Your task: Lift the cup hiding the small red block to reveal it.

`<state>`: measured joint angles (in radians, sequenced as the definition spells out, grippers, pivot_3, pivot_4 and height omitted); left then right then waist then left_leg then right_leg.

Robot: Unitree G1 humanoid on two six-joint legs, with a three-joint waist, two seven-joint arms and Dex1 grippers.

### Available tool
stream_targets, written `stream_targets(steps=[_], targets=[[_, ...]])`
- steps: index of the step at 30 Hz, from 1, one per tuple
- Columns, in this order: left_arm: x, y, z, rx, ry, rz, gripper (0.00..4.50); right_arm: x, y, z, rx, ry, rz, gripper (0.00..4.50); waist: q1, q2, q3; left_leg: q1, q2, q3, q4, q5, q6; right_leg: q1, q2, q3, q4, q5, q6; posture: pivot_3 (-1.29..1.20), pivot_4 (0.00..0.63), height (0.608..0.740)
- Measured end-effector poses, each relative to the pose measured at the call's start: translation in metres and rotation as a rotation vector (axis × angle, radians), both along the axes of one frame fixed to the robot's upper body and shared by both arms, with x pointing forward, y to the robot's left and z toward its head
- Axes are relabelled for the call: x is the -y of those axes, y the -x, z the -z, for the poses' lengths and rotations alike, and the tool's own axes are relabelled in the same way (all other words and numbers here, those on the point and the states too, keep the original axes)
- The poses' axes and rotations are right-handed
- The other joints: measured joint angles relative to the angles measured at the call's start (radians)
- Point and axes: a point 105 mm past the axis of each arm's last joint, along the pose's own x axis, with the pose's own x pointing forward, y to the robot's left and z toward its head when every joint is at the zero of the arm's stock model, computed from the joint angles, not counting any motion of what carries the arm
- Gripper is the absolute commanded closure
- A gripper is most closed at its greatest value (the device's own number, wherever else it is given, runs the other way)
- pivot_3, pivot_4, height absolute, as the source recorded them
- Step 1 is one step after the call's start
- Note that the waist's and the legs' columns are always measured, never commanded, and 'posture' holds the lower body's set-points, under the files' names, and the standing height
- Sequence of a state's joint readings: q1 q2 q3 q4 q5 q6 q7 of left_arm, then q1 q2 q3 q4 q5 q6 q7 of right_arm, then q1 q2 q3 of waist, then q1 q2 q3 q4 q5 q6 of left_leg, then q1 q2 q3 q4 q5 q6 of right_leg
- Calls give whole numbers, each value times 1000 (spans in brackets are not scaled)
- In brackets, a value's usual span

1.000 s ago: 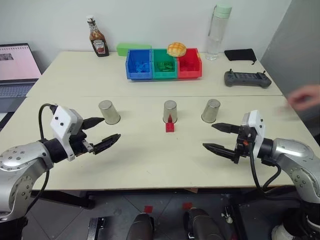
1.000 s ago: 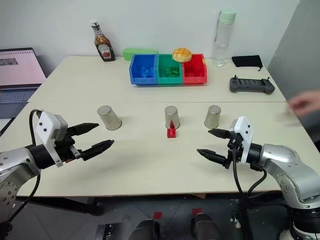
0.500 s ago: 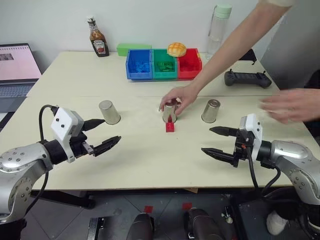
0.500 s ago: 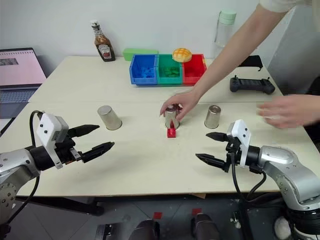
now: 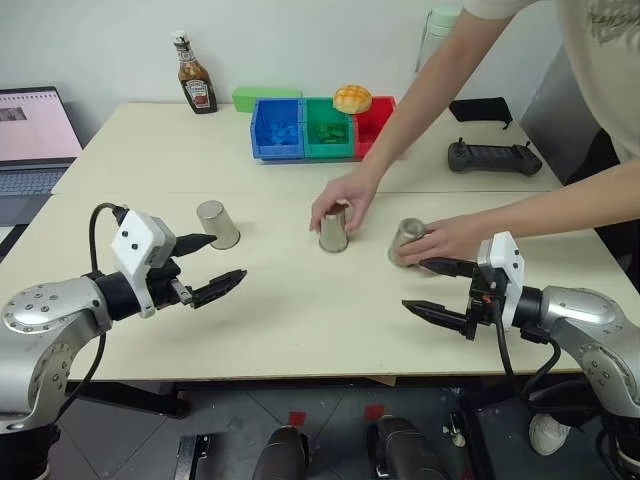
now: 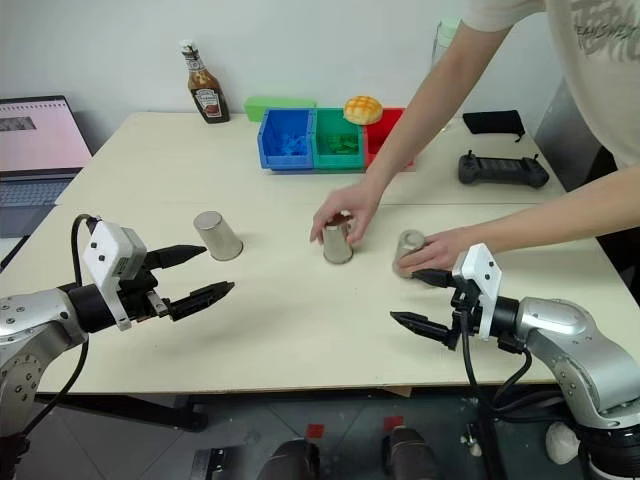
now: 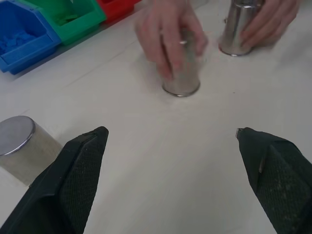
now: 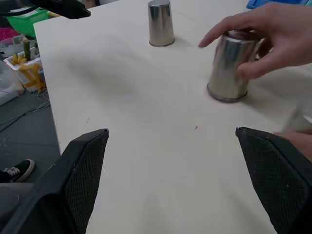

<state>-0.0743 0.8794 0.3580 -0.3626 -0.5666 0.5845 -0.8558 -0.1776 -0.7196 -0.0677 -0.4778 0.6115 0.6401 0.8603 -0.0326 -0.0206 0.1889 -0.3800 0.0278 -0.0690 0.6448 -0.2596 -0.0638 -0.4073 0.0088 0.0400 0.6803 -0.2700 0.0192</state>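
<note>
Three silver cups stand upside down on the pale table (image 5: 300, 320). The left cup (image 5: 218, 224) stands alone. A person's hand (image 5: 345, 195) covers the middle cup (image 5: 334, 232); the other hand (image 5: 445, 240) grips the right cup (image 5: 404, 241), which is tilted. The small red block is hidden. My left gripper (image 5: 228, 257) is open, nearer than the left cup. My right gripper (image 5: 414, 284) is open, just in front of the right cup and the hand on it. In the left wrist view the middle cup (image 7: 181, 73) lies ahead of the open fingers (image 7: 78, 180).
At the back stand blue (image 5: 278, 128), green (image 5: 328, 128) and red (image 5: 372, 122) bins, a bun (image 5: 352, 97), a ketchup bottle (image 5: 197, 85), a controller (image 5: 495, 156) and a laptop (image 5: 35, 130). The person's arms reach in from the right.
A person's hands came onto the middle and right cups. The middle cup slid nearer and the red block in front of it no longer shows. Both grippers kept still.
</note>
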Motion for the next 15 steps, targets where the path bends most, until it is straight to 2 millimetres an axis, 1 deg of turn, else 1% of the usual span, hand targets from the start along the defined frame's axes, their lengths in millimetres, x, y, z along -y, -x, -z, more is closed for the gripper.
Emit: stream_targets(steps=[15], targets=[[-1, -1, 0, 1, -11, 0, 0, 0, -2, -2, 24, -5, 10, 64, 0, 0, 0, 0, 0, 0, 0, 0, 0, 0, 0, 0, 0, 0, 0, 0, 150, 740]])
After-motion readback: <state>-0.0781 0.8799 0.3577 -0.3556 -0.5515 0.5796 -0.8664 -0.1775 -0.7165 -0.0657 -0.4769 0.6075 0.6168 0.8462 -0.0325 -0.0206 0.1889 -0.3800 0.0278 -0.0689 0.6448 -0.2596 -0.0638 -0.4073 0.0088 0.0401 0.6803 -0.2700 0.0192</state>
